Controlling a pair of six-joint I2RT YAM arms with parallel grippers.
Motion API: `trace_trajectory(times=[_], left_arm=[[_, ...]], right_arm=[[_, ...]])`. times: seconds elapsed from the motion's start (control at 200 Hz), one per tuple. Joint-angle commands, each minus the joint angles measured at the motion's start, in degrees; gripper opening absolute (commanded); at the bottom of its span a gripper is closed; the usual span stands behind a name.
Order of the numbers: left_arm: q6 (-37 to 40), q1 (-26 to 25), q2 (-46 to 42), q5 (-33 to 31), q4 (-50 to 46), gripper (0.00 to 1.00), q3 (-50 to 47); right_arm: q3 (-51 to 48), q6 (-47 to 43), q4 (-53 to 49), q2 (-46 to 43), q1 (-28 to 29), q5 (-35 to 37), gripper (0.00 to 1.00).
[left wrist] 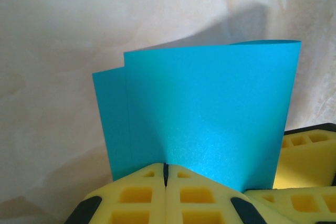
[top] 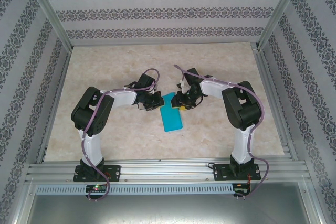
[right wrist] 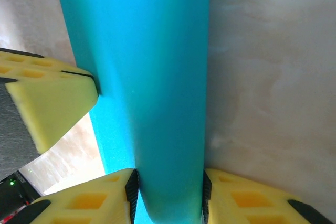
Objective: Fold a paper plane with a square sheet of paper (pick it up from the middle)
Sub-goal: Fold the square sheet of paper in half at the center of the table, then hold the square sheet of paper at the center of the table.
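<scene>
The thin teal-blue paper sheet is sitting near the middle of the beige marbled tabletop, between the two arms. It is folded over on itself (the two layers are sitting slightly offset at one corner).

The left gripper is meeting the sheet's far end from the left. In the left wrist view, the left gripper is pressing its yellow foam fingers together with no gap, with their tips down on top of the sheet.

The right gripper is meeting the same end from the right. In the right wrist view, the right gripper is holding its fingers apart. The sheet's rounded fold is filling that gap and touching both pads, so the gripper is clasping the fold.
</scene>
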Motion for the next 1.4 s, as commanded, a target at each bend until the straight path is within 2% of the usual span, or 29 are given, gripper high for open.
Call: trace_trajectory(times=[0.0,0.125,0.32,0.669,1.089,1.394], left_arm=[[-1.6,-0.7,-4.1,-2.3,-2.7,0.23,1.3],[-2.1,-0.2,-8.6,-6.9,-4.5,0.33,0.6],[-4.2,2.2,-14.4,-10.7,-3.8,0.35,-3.8],[-9.9,3.1,-22.3,-16.4,-2.2,0.36,-12.4],[-12.3,3.6,-22.7,-18.8,-4.0,0.36,-14.6],[-10.9,4.0,-21.0,-16.2,-2.9,0.36,-14.4]], right_arm=[[-0.8,-0.7,-0.7,1.2,-0.2,1.7,0.37],[-2.6,0.3,0.8,1.1,0.3,6.6,0.36],[-3.3,-0.4,2.2,1.3,1.3,9.3,0.36],[-2.3,-2.6,1.4,3.1,4.5,13.8,0.37],[-1.8,-3.5,1.3,4.2,5.6,15.0,0.43],[-1.6,-3.2,0.6,5.7,5.8,18.1,0.43]])
